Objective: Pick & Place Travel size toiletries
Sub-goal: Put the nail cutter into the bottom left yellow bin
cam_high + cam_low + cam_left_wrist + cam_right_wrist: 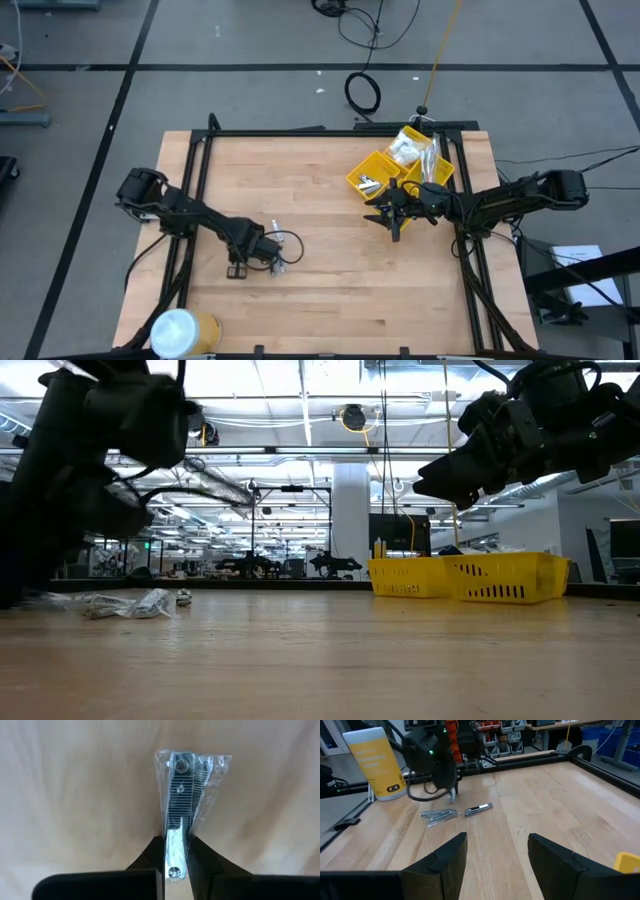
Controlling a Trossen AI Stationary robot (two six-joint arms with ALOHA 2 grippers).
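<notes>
Left claw (175,857) down at the bench (330,290), left of centre, clenched on a clear-wrapped silvery nail clipper (181,795) lying on the wood. More wrapped toiletries (440,816) just beside it. White-and-yellow cylinder (182,332) at the near left corner. Right claw (497,852) released, empty, hovering beside the yellow bin (385,172).

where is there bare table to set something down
The wide middle of the table between the two arms is bare, as is its far left corner. Crowded spots: around the left hand and its packets, the yellow bin, and the cylinder.
</notes>
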